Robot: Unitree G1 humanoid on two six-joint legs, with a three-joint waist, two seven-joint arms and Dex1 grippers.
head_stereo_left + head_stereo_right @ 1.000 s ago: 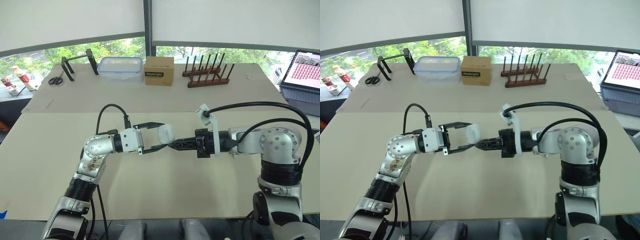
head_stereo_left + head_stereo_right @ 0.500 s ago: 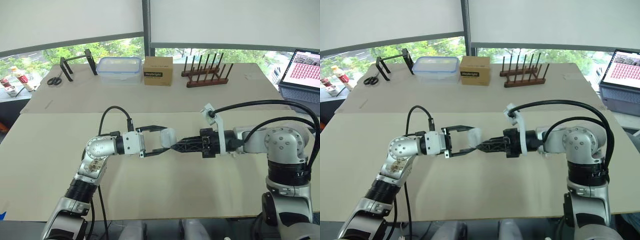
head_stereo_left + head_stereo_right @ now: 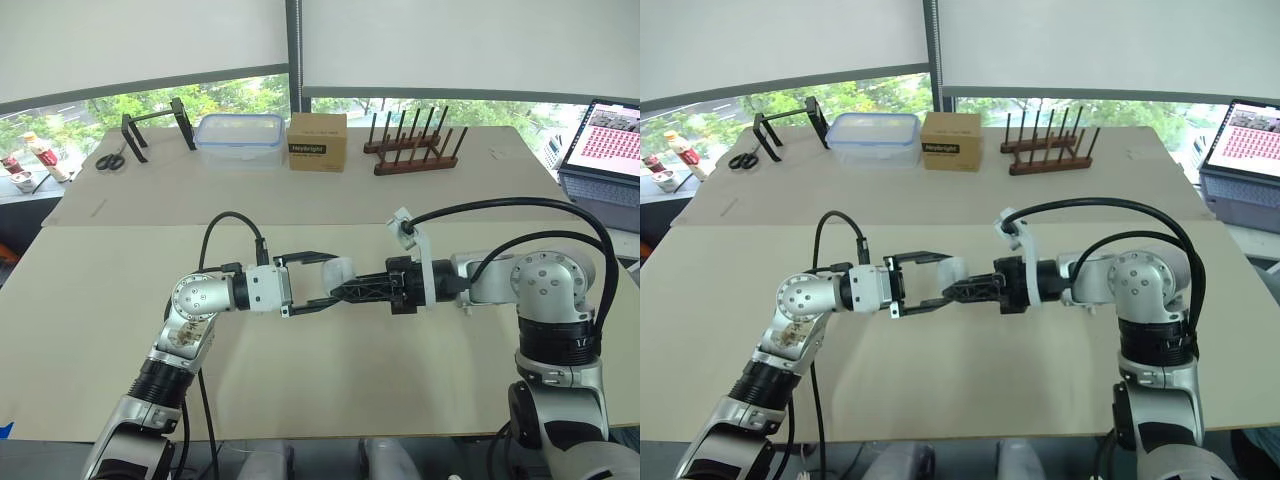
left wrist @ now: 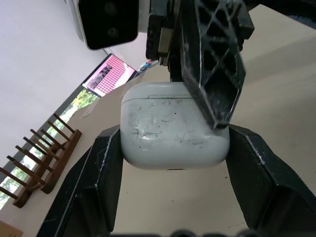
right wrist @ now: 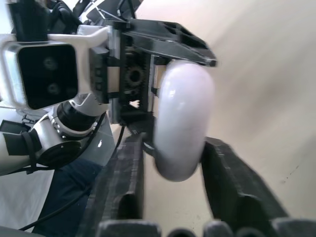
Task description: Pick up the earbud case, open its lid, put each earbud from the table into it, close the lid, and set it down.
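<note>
Both arms meet above the middle of the worktop [image 3: 400, 380], gripper facing gripper. The left gripper [image 3: 330, 277] holds the white earbud case [image 4: 168, 128] clear of the surface. Its jaws are clamped on the case, one black finger [image 4: 106, 168] on each narrow side. The case's scuffed broad face is turned toward the left wrist camera. A thin seam runs near its far end and the lid is closed.

The right gripper [image 3: 348, 287] reaches in from the opposite side. Its jaws stand apart and straddle the end of the case that points away from the left wrist — one finger [image 4: 212, 69] lies across the broad face and the other passes behind. In the right wrist view the case sits between the two fingers, close to both. Whether they press on it cannot be told.

Along the far edge of the worktop, well apart from the grippers, stand several other things — a black stand [image 3: 155, 125] with scissors [image 3: 112, 158] beside it, a clear plastic box [image 3: 240, 135], a cardboard box [image 3: 317, 140] and a wooden rack [image 3: 415, 145]. An open laptop [image 3: 605, 140] sits off the right edge.
</note>
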